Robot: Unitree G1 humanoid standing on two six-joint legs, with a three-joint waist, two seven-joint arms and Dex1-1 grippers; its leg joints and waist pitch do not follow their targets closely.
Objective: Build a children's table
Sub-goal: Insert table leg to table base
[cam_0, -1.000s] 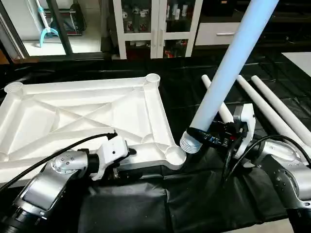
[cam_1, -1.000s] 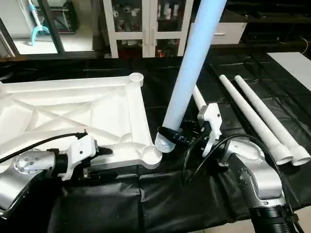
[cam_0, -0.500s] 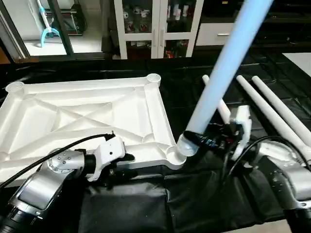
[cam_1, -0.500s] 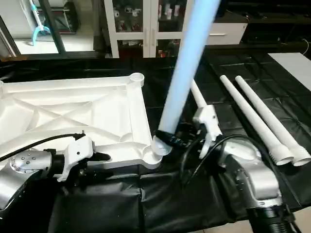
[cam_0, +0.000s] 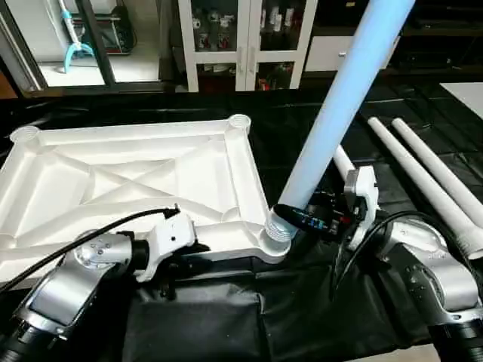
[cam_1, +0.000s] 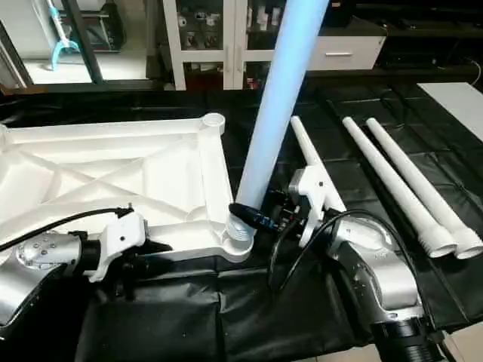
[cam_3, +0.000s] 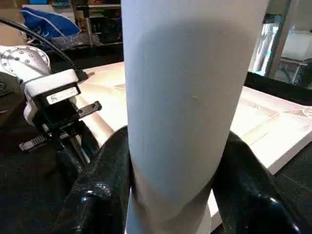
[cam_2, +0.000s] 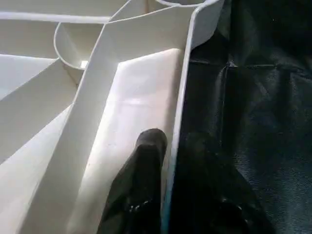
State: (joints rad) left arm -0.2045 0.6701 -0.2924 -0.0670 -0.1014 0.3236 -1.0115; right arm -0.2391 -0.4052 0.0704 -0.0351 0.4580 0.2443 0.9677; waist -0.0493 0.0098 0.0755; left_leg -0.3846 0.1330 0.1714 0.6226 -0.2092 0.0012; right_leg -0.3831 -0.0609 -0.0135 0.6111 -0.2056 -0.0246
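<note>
The white plastic table top (cam_0: 136, 181) lay underside up on the black-covered surface (cam_0: 302, 302), its diagonal ribs and round corner sockets showing in the head views. Only the left wrist view showed how the left gripper (cam_2: 163, 161) met it: one black finger (cam_2: 146, 161) lay inside the thin near rim (cam_2: 181, 97) and the other outside, the two close about that wall, though whether they actually pinched it I could not tell. The right wrist view showed the right gripper (cam_3: 175, 180) with its glossy black fingers (cam_3: 105, 180) pressed on either side of a smooth white tube leg (cam_0: 332, 113). From the head, that held leg rose steeply up and away, its ribbed lower end (cam_0: 276, 228) sitting at the near right corner socket (cam_0: 273, 243) of the top; how deep it sat there could not be seen. Three more tapered legs lay on the surface to the right: one (cam_1: 306, 154) partly hidden behind the right gripper's white housing, two (cam_1: 400, 188) side by side farther out. A white glass-door cabinet (cam_0: 241, 38) stood behind.
</note>
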